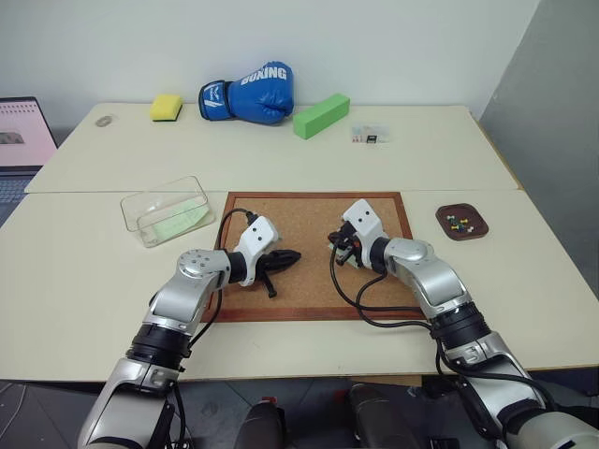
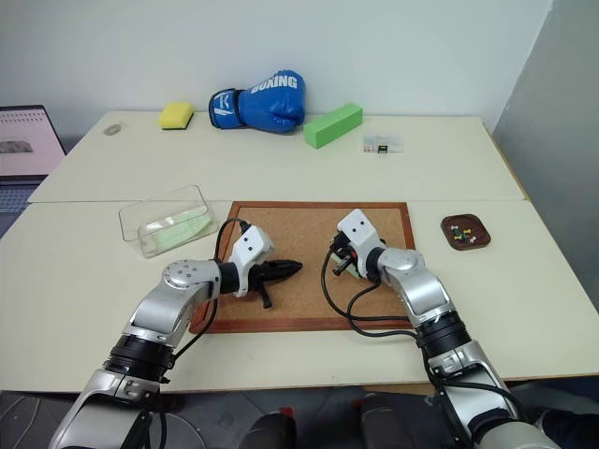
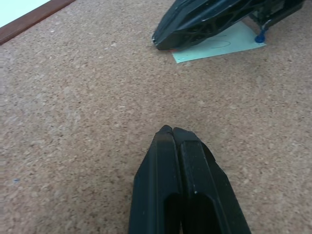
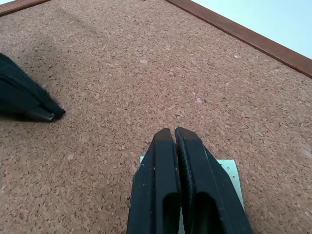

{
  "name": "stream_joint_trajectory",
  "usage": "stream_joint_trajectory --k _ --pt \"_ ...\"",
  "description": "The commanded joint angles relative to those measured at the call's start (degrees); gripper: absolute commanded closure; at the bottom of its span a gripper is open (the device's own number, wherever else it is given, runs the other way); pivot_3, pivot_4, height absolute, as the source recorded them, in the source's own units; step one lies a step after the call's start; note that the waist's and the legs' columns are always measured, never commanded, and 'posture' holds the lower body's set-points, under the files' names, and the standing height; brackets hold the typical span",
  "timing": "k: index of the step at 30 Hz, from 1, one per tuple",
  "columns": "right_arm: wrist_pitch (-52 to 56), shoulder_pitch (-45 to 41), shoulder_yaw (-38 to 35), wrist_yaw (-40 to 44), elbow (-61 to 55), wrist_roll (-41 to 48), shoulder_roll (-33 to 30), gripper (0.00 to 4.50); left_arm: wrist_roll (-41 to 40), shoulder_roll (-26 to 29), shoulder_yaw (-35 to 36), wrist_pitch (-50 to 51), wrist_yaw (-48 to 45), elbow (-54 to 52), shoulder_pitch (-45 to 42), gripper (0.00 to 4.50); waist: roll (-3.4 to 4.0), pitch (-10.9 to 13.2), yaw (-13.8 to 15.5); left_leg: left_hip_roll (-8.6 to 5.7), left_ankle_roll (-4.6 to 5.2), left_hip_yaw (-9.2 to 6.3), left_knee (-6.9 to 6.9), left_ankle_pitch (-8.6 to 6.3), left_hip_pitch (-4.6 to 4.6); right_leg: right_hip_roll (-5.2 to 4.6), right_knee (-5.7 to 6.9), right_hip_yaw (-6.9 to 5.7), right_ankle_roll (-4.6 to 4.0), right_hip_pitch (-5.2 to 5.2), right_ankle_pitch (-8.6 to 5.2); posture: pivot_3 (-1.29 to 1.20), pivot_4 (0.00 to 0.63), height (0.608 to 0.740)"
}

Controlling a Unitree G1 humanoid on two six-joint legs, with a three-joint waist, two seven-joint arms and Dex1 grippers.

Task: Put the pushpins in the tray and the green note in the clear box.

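The left hand [image 1: 285,258], nearest the camera, hovers over the large wood-framed cork board [image 1: 309,290] with its two black fingers pressed fully together, gripping nothing. Just across from it, over the same board, the right hand [image 3: 157,40] points back toward it, fingers likewise closed tip to tip. Directly under the right hand's fingers lies the small pale mint-green paper note [image 3: 219,46], flat on the cork (a blue pin [image 3: 260,37] shows at one of its corners); whether the closed tips have pinched anything between them cannot be told. The two hands' tips are near each other but apart.

Beyond and to the outer side of the left hand, off the board on the cream worktop [image 1: 84,281], sits the transparent plastic rectangular box [image 1: 167,210] with low walls, with a pale green sheet [image 1: 178,222] already inside. To the outer side of the right hand, past the board's edge, rests the small dark brown tray [image 1: 462,222] with rounded corners, holding several tiny coloured pushpins [image 1: 457,223].

Well beyond both hands, along the far edge of the worktop, lie a yellow sponge [image 1: 167,107], a blue boxing glove [image 1: 249,94], a bright green foam block [image 1: 321,116] and a small clear packet [image 1: 370,134].
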Motion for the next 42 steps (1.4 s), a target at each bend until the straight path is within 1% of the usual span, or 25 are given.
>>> stream_joint_trajectory --k 1,4,13,18,21,26,31,34,36,42 --pt "0.1 -1.2 -3.8 0.6 -4.7 3.4 1.1 4.44 1.9 0.2 -0.1 -0.4 1.3 1.7 -1.2 4.5 0.0 0.0 0.0 0.0 0.0 0.0 0.0 0.0 0.0 0.0 0.0 0.0 0.0 0.0 0.0 0.0 0.15 0.74" --pt "1.8 -1.6 -5.3 0.4 -7.6 4.9 1.3 4.44 2.3 0.2 -0.4 -0.8 1.3 2.3 -1.3 4.5 0.0 0.0 0.0 0.0 0.0 0.0 0.0 0.0 -0.02 0.0 0.0 0.01 0.0 -0.02 0.0 0.0 0.15 0.74" --pt "4.2 -2.0 -6.7 -0.8 -11.1 5.4 0.6 4.44 3.2 0.1 -1.2 -2.0 0.1 4.1 -2.1 4.5 0.0 0.0 0.0 0.0 0.0 0.0 0.0 0.0 0.0 0.0 0.02 0.0 0.0 0.0 0.0 0.0 0.15 0.74" --pt "5.0 -1.1 -9.9 -4.4 -12.7 4.4 -1.1 4.44 3.1 0.3 -1.8 -1.6 -1.2 3.8 -2.3 4.5 0.0 0.0 0.0 0.0 0.0 0.0 -0.01 0.0 -0.01 0.0 0.01 0.0 0.0 -0.01 0.0 0.0 0.15 0.74" --pt "3.8 -0.6 -13.8 -8.5 -11.3 2.2 -4.2 4.44 3.0 0.5 -2.2 -1.1 -2.2 2.7 -1.9 4.5 0.0 0.0 0.1 -0.01 0.0 0.0 -0.01 0.0 -0.03 -0.01 -0.03 0.0 0.0 0.0 0.0 0.0 0.15 0.74" --pt "0.2 -0.4 -20.4 -14.1 -4.4 -0.3 -11.3 4.44 3.1 0.4 -2.2 -1.1 -2.1 2.3 -1.7 4.5 0.0 0.0 0.2 -0.04 0.0 0.03 -0.08 0.0 -0.08 -0.04 -0.17 0.03 0.0 -0.01 -0.01 0.0 0.15 0.74" --pt "-5.2 -2.7 -25.5 -15.7 8.7 -0.2 -17.4 4.44 3.3 0.3 -2.4 -1.3 -2.4 2.6 -2.0 4.5 0.0 0.0 0.2 -0.05 0.01 0.08 -0.15 0.0 -0.04 -0.04 -0.2 0.07 -0.01 0.0 -0.01 0.0 0.15 0.74" --pt "-7.6 -5.1 -26.8 -14.2 17.3 0.8 -18.9 4.44 3.5 0.0 -2.6 -1.7 -2.6 3.4 -2.6 4.5 0.01 0.0 0.0 -0.05 0.01 0.15 -0.13 0.0 -0.01 -0.04 -0.2 0.12 0.0 0.01 -0.01 0.0 0.15 0.74" --pt "-9.8 -6.7 -26.4 -12.1 21.8 1.2 -19.1 4.44 3.9 -0.2 -2.7 -2.1 -2.5 4.0 -3.0 4.5 0.01 0.0 0.0 -0.06 0.01 0.19 -0.12 0.0 0.01 -0.04 -0.19 0.17 0.01 0.02 0.0 0.0 0.15 0.74" --pt "-13.9 -10.2 -27.3 -12.0 31.4 1.8 -18.7 4.44 4.0 -0.4 -2.4 -2.3 -2.5 4.0 -3.0 4.5 0.02 0.0 0.0 -0.07 0.01 0.17 -0.12 0.0 0.01 -0.04 -0.2 0.16 0.01 0.05 0.0 0.0 0.15 0.74"
